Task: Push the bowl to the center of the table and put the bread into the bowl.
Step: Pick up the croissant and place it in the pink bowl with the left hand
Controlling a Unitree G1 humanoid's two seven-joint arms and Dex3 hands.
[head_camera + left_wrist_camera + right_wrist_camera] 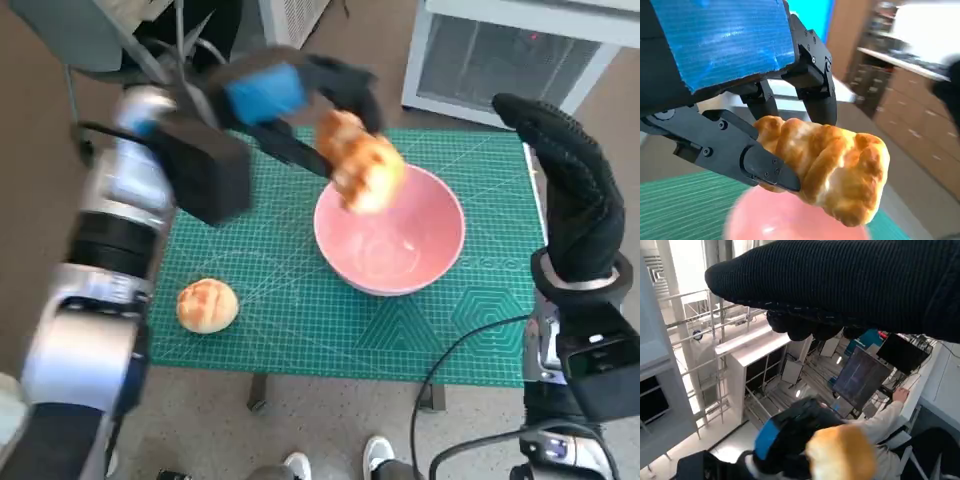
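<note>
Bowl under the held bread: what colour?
Pink; the bowl shows best in the head view.

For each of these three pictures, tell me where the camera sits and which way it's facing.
Head view: looks steeply down on the green mat, pink bowl and second bread; both arms show.
Left wrist view: behind the left hand, whose fingers hold bread.
Right wrist view: behind the right hand, facing the room and a person.
All three share the held bread.

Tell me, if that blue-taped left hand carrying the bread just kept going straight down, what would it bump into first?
Most likely the pink bowl. The left hand holds the bread over the bowl's far rim, so the bread would probably meet the bowl before the fingers do, though its height above the bowl is hard to judge.
</note>
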